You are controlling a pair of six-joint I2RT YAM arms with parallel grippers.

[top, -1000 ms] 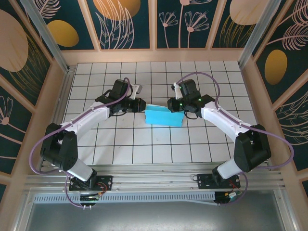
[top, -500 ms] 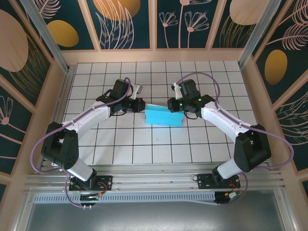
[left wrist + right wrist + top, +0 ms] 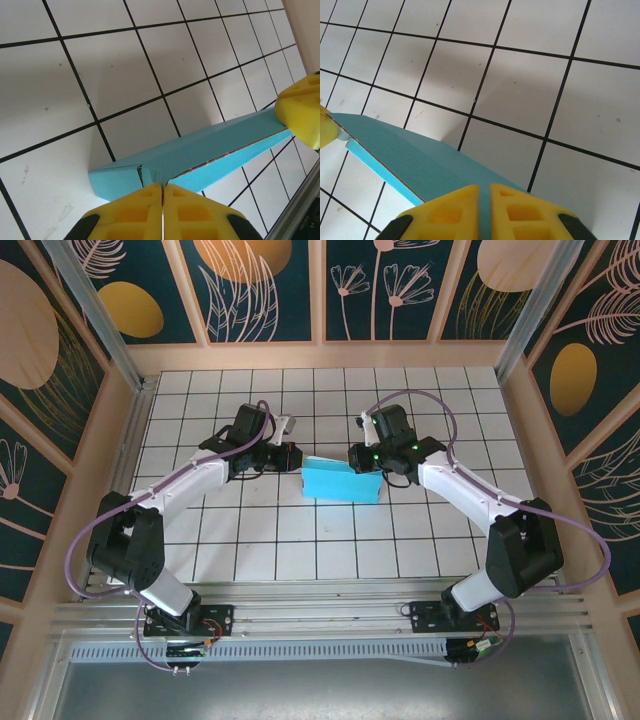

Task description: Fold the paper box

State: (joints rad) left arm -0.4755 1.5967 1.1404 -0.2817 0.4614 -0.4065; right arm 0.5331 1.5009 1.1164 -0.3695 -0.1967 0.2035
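The paper box [image 3: 340,482] is a turquoise shape with raised sides in the middle of the tiled table, held between both arms. My left gripper [image 3: 298,457] is at its left end. In the left wrist view its yellow fingers [image 3: 135,210] are pressed together, pinching a thin fold of the paper box [image 3: 200,150] at the tips of the left gripper [image 3: 163,185]. My right gripper [image 3: 352,458] is at the box's far edge, a little right of its middle. In the right wrist view the right gripper [image 3: 484,187] is shut on the edge of the paper box [image 3: 420,155], with turquoise card showing in the narrow slit.
The white gridded table [image 3: 300,540] is walled by wooden side rails [image 3: 112,440] and a decorated back panel [image 3: 320,290]. The right gripper's yellow finger [image 3: 302,107] shows at the box's far edge in the left wrist view.
My left gripper has closed onto the box's left end. The box and both arms have stayed in place.
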